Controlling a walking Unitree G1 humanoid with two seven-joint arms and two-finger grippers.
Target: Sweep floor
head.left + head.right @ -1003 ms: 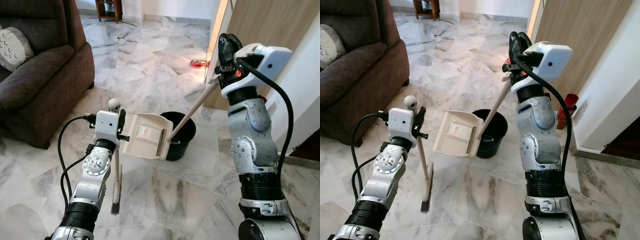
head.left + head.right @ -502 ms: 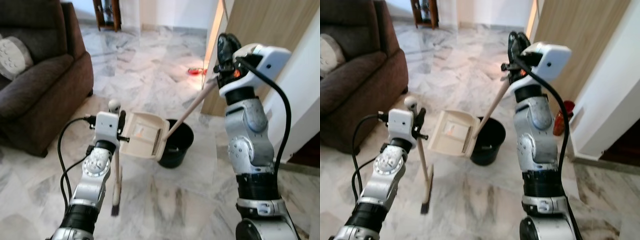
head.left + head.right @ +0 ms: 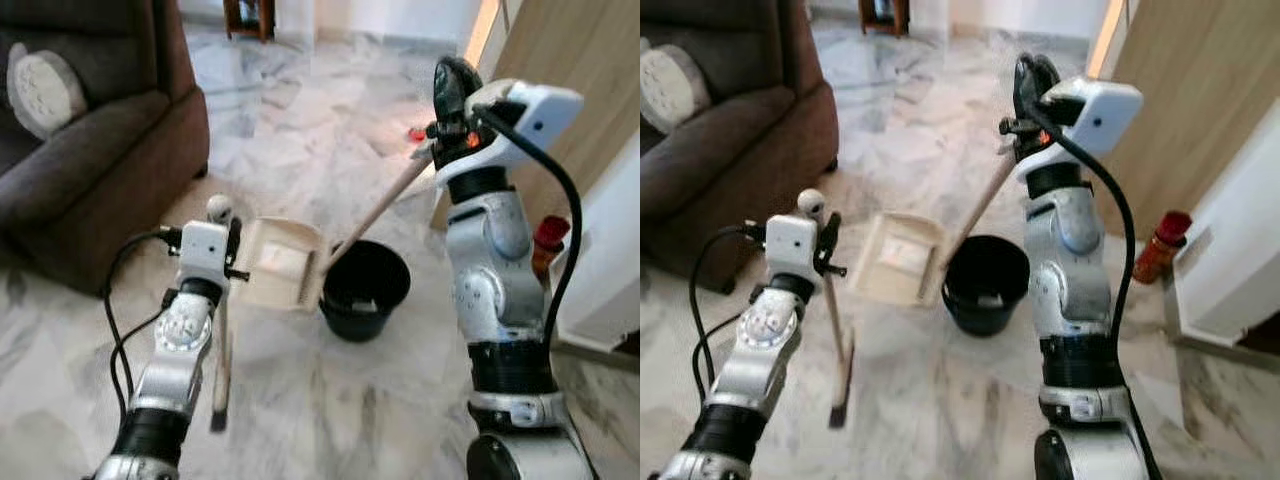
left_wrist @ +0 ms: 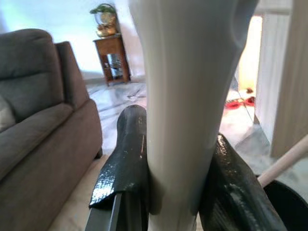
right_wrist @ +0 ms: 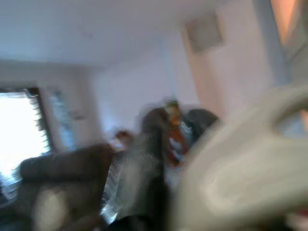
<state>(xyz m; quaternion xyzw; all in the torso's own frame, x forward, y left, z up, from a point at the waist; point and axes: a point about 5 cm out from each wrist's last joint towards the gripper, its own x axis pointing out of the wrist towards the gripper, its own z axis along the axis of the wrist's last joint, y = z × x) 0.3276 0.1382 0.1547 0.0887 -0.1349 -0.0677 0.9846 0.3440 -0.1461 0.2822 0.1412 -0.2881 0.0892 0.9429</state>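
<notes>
My left gripper (image 3: 229, 242) is shut on the upper end of a cream broom (image 3: 220, 350), which stands nearly upright with its dark bristles (image 3: 837, 414) on the marble floor. In the left wrist view the black fingers (image 4: 124, 166) clamp the broom handle (image 4: 187, 96) from both sides. My right gripper (image 3: 447, 100) is raised high and shut on the long handle (image 3: 385, 205) of a cream dustpan (image 3: 280, 265). The pan hangs tilted just left of a black bucket (image 3: 366, 290). The right wrist view is blurred, with the pale handle (image 5: 250, 178) beside a dark finger (image 5: 154, 159).
A brown sofa (image 3: 90, 150) with a pale cushion (image 3: 40, 85) stands to my left. A wooden wall panel (image 3: 1200, 90) and a red bottle (image 3: 1160, 245) are on the right. A small red item (image 3: 416, 133) lies on the floor beyond. Open marble floor stretches ahead.
The whole picture has shifted and blurred, so the camera has moved. The dustpan now hangs further off the bucket's left side. Both grips are unchanged.
</notes>
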